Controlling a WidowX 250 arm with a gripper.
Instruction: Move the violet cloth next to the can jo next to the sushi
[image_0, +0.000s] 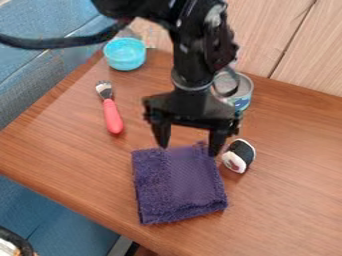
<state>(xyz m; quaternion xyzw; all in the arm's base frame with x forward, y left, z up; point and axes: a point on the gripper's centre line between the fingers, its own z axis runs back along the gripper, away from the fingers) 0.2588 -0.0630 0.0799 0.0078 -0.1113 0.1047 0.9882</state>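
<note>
Violet cloth (179, 185) near table's (287, 205) lower-left edge; gripper (189, 149) above, fingers apart. Likely grasp step; next, pinch cloth.

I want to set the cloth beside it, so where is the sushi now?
In the camera view, the sushi is right of centre on the table, just off the cloth's upper right corner.

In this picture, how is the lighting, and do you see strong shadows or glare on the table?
Camera view: the light looks soft; faint shadows lie close to the violet cloth and the sushi; small pale glints show on the black arm; no strong glare covers the wooden table.
</note>
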